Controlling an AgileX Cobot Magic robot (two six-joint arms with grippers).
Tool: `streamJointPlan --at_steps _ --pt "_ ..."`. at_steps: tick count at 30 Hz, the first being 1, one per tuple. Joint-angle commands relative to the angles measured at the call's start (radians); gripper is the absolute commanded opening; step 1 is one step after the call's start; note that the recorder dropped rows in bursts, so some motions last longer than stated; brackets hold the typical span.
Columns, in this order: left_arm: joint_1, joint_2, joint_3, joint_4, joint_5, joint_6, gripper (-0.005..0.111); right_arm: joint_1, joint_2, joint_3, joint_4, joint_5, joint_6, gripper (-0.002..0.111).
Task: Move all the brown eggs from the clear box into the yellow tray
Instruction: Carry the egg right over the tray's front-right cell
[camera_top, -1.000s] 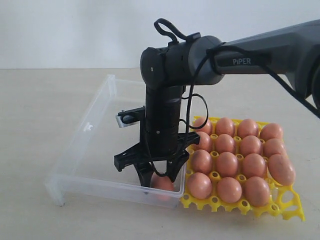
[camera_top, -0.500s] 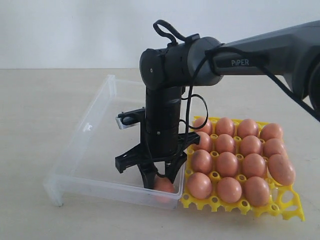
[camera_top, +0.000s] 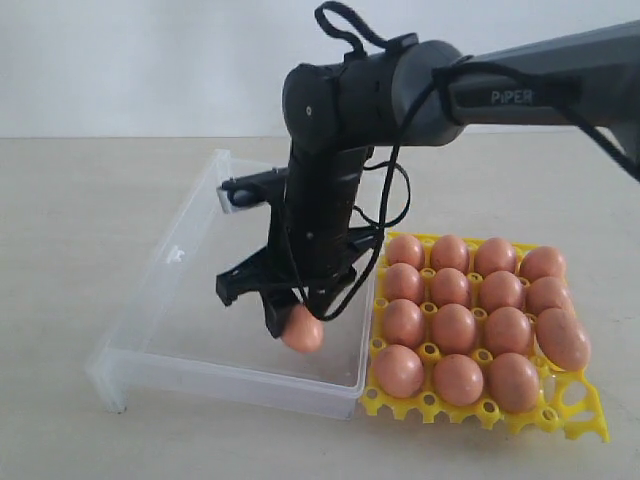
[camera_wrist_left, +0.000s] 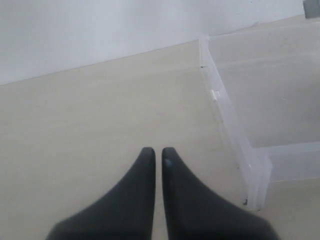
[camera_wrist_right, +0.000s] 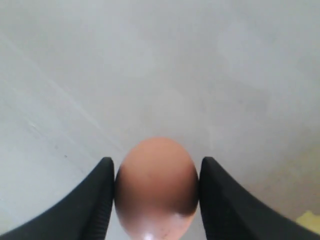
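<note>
My right gripper (camera_top: 292, 322) hangs over the near right part of the clear box (camera_top: 160, 300), shut on a brown egg (camera_top: 303, 329) lifted off the box floor. In the right wrist view that brown egg (camera_wrist_right: 156, 185) fills the gap between both black fingers (camera_wrist_right: 100, 195). The yellow tray (camera_top: 575, 415) lies to the right of the box, touching it, with several brown eggs (camera_top: 455, 325) seated in its cells. No other egg shows in the box. My left gripper (camera_wrist_left: 158, 152) hovers over bare table left of the clear box (camera_wrist_left: 235, 135), shut with nothing between its fingers.
The pale wooden table (camera_top: 80, 220) spreads to the left and behind the box. A white wall rises at the back. The right arm's black cable loops (camera_top: 395, 215) beside its wrist above the tray's left edge.
The right gripper closed on the egg at the box's near right corner, then rose and shifted slightly left, carrying the egg off the floor. The box stayed in place.
</note>
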Motion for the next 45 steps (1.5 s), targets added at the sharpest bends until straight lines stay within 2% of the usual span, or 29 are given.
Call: streamJointPlan --at_steps 1,5,9,12,14,19,22,25,28,30,32,34,38,41,43,45 --pt "0.004 -0.004 0.004 0.000 -0.004 -0.011 0.004 0.009 -0.085 -0.005 -0.010 -0.137 -0.024 0.000" --pt "0.004 -0.004 0.004 0.000 -0.004 -0.011 0.004 0.069 -0.209 0.065 -0.076 -0.435 -0.029 0.000" --pt "0.004 -0.004 0.004 0.000 -0.004 -0.011 0.004 0.134 -0.379 0.266 -0.217 -0.803 0.062 0.000" --pt "0.004 -0.004 0.004 0.000 -0.004 -0.011 0.004 0.125 -0.506 0.464 -0.289 -1.046 0.127 0.000" --pt "0.004 -0.004 0.004 0.000 -0.004 -0.011 0.004 0.087 -0.575 0.597 -0.289 -1.133 0.127 0.000" --pt "0.004 -0.004 0.004 0.000 -0.004 -0.011 0.004 -0.129 -0.713 0.861 -0.282 -1.213 -0.001 0.000" --pt "0.004 -0.004 0.004 0.000 -0.004 -0.011 0.004 -0.295 -0.752 0.934 -0.279 -1.198 -0.153 0.000" --pt "0.004 -0.004 0.004 0.000 -0.004 -0.011 0.004 -0.432 -0.760 0.946 -0.271 -1.208 -0.198 0.000" --pt "0.004 -0.004 0.004 0.000 -0.004 -0.011 0.004 -0.584 -0.760 0.946 -0.165 -1.369 -0.198 0.000" --pt "0.004 -0.004 0.004 0.000 -0.004 -0.011 0.004 -0.672 -0.760 0.946 0.008 -1.518 -0.198 0.000" --pt "0.004 -0.004 0.004 0.000 -0.004 -0.011 0.004 -0.744 -0.759 0.946 0.159 -1.664 -0.191 0.000" --pt "0.004 -0.004 0.004 0.000 -0.004 -0.011 0.004 -0.793 -0.759 0.944 0.203 -1.810 -0.147 0.000" --pt "0.004 -0.004 0.004 0.000 -0.004 -0.011 0.004 -0.869 -0.759 0.911 -0.068 -2.053 -0.134 0.000" --pt "0.004 -0.004 0.004 0.000 -0.004 -0.011 0.004 -0.889 -0.759 0.856 -0.381 -2.069 -0.095 0.000" --pt "0.004 -0.004 0.004 0.000 -0.004 -0.011 0.004 -0.889 -0.761 0.826 -0.609 -1.984 0.098 0.000" --pt "0.004 -0.004 0.004 0.000 -0.004 -0.011 0.004 -0.889 -0.761 0.815 -0.861 -1.908 0.400 0.000"
